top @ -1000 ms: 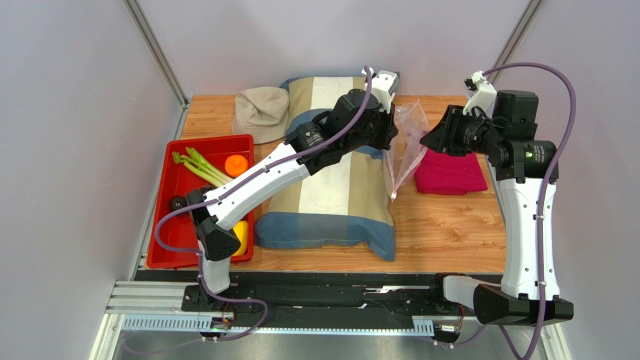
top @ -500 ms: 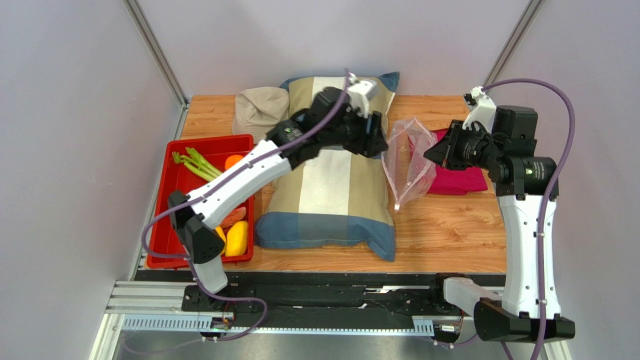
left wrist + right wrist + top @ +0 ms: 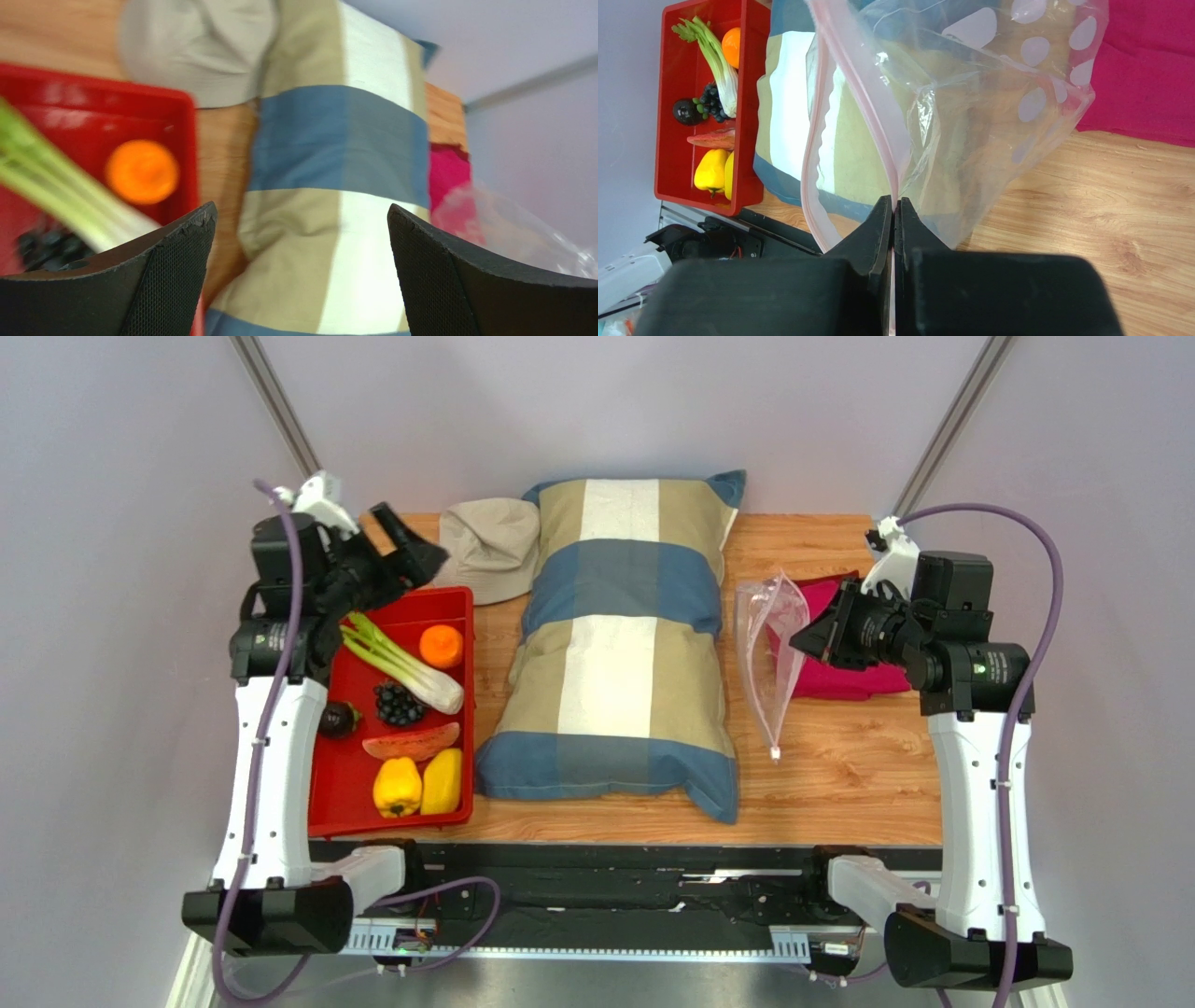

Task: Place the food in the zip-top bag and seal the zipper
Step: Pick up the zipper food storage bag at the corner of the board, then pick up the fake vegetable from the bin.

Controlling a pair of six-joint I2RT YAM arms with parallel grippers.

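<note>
Clear zip-top bag pinched between right fingers.

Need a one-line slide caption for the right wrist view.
Right gripper pinches the open zip-top bag by its pink zipper; food sits in the red tray.

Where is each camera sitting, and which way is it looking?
Top external: above and behind the arms, looking down at the table; both arms show.
Left wrist: on the left arm, looking over the red tray toward the pillow; open left gripper at the bottom.
Right wrist: on the right arm, looking past the shut right gripper, pinching the zip-top bag.
Shared: both wrist views show the tray's orange and the pillow.
</note>
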